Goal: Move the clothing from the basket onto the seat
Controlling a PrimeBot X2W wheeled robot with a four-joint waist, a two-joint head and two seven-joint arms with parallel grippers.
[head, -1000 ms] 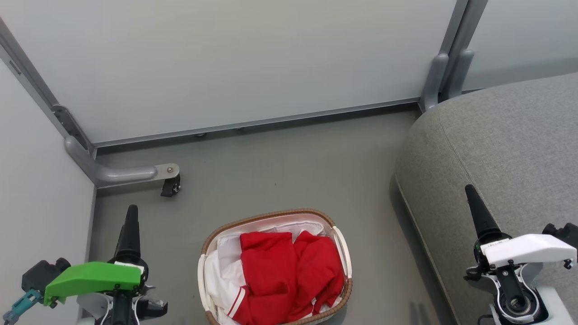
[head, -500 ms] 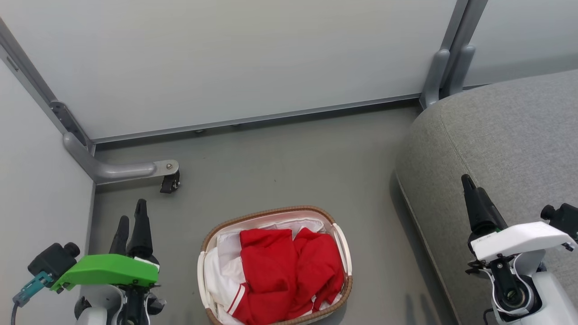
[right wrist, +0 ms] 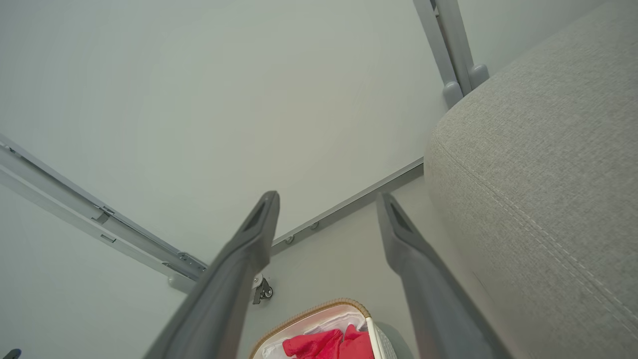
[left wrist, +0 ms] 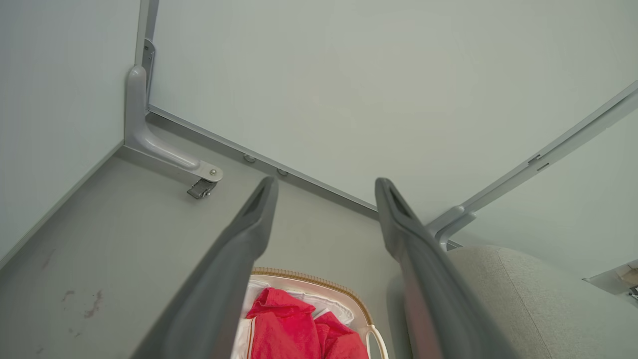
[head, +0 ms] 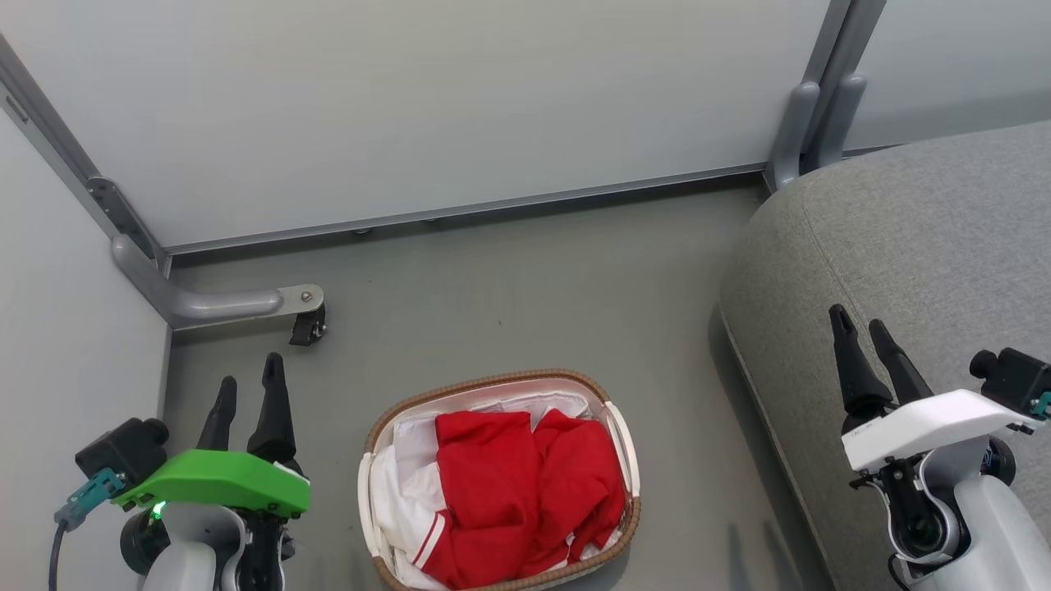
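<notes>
the basket [head: 484, 385] stands on the grey floor [head: 534, 287], low in the middle of the head view, between the two arms. the clothing [head: 509, 492] lies bunched inside it. red fabric covers the centre and the right part of the basket, and a white-and-red striped trim shows at the lower left. a white liner [head: 546, 405] shows along the far side and the left side, beneath the red fabric. the clothing sits within the brown woven rim.

the seat [head: 920, 246] is on the robot's right of the basket. its rounded edge is apart from the basket, with a strip of floor between them.

the left gripper [head: 250, 371] hovers over the floor on the left of the basket, apart from it, fingers pointing toward the far wall panel [head: 410, 107]. its jaws stand wide apart and hold nothing. in the left wrist view, floor and wall show in the gap between the fingers [left wrist: 249, 234], with the basket's far end and red fabric low in that gap.

the right gripper [head: 856, 320] hovers over the seat's left edge. its jaws are spread wide and are empty. the right wrist view shows floor and wall between them.

a metal bracket with a caster [head: 308, 327] stands on the floor at the left wall corner, beyond the left gripper.
</notes>
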